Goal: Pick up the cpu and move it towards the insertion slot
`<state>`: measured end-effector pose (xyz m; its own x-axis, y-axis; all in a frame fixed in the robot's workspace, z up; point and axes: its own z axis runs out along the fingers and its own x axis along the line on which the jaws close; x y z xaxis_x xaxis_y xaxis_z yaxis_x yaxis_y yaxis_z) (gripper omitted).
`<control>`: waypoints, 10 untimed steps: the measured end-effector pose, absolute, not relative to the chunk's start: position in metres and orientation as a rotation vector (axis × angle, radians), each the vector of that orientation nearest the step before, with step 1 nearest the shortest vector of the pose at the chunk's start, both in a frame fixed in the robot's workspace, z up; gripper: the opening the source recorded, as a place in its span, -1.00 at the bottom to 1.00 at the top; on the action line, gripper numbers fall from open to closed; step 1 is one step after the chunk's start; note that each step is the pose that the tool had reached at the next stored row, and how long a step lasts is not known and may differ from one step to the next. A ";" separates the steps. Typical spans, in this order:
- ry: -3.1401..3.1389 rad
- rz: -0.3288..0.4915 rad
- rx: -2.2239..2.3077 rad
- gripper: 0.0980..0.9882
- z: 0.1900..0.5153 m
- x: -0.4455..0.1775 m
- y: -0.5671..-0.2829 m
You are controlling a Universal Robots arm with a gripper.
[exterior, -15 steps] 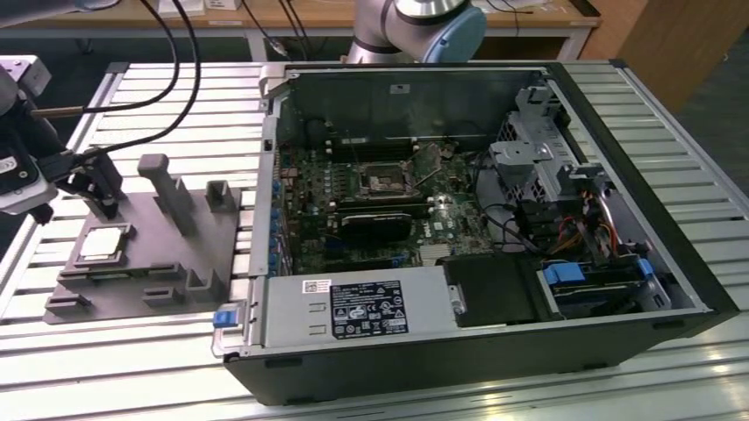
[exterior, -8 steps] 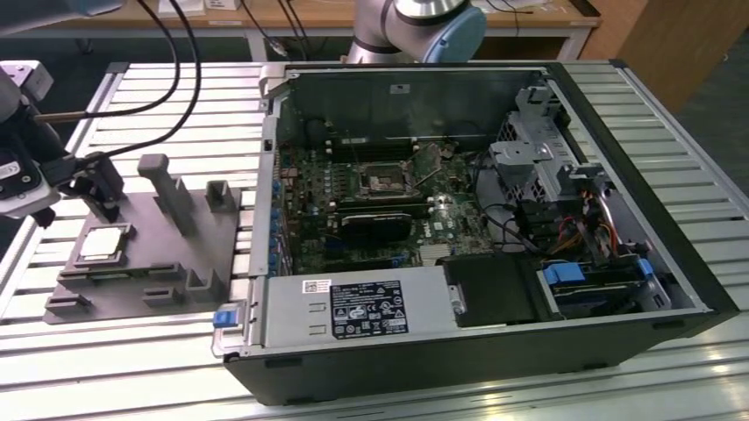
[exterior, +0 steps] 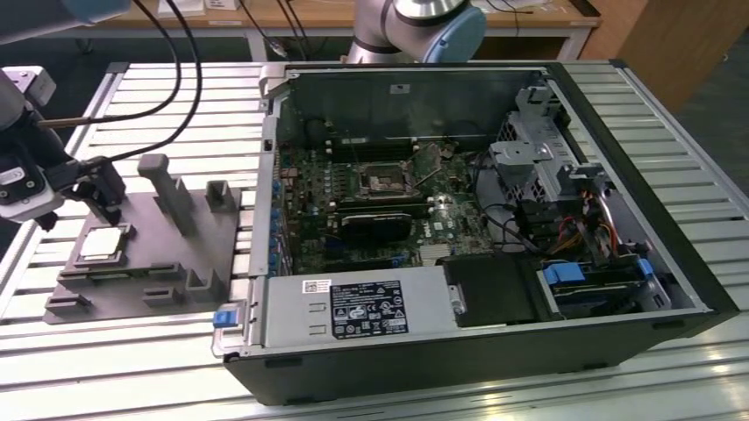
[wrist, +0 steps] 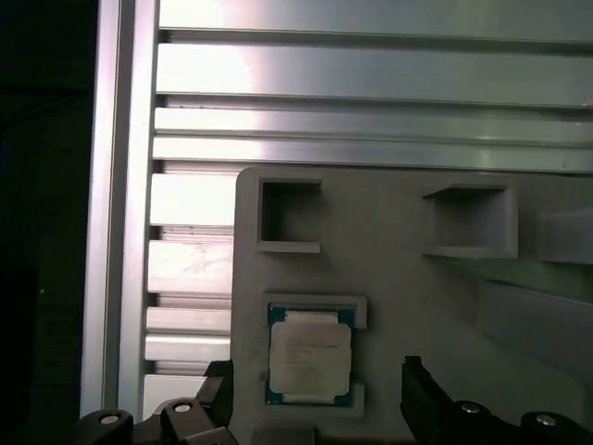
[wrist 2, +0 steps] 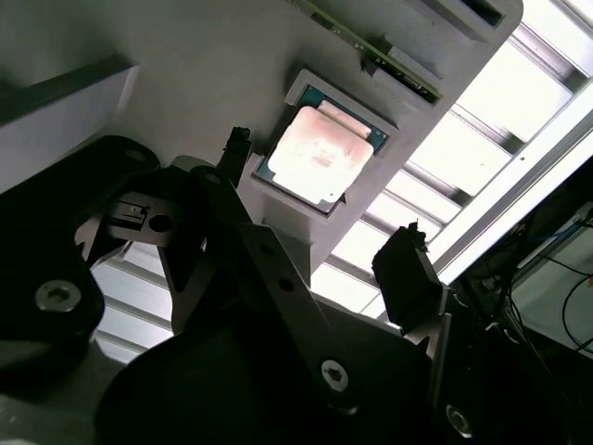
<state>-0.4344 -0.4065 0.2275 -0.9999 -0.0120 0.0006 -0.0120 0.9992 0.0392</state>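
Cpu (wrist: 310,363), a small flat square chip with a silvery-white metal face and a thin green border, lies face up in a shallow square recess of the grey plastic fixture (exterior: 158,263), on the side of the fixture away from the open black computer case (exterior: 468,351). The fixture rests on the slatted metal counter (exterior: 117,355), just beside the case.

The black two-finger gripper (wrist 2: 323,193) hangs over the fixture with its jaws spread wide, one finger to either side of the recess. It holds nothing and appears clear of the chip.

The insertion slot (exterior: 384,182), a small square socket with a dark centre and a silver metal frame, sits on the green motherboard (exterior: 351,219) inside the case, well apart from the fixture.

The cpu is likely light, thin and stiff, with a smooth metal face that offers little friction and an underside that is probably delicate. Its two opposite edges look like the place to grip. In the first wrist view the recess walls seem to leave those two sides open, in line with the fingers.
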 end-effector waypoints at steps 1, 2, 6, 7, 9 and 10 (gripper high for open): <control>-3.140 -0.061 0.019 0.60 0.227 -0.434 -0.407; -3.140 -0.061 0.019 0.60 0.226 -0.434 -0.407; -3.140 -0.061 0.019 0.60 0.223 -0.435 -0.407; -3.140 -0.061 0.019 0.60 0.222 -0.435 -0.407; -3.140 -0.061 0.019 0.60 0.221 -0.435 -0.407; -3.140 -0.061 0.019 0.60 0.220 -0.435 -0.407</control>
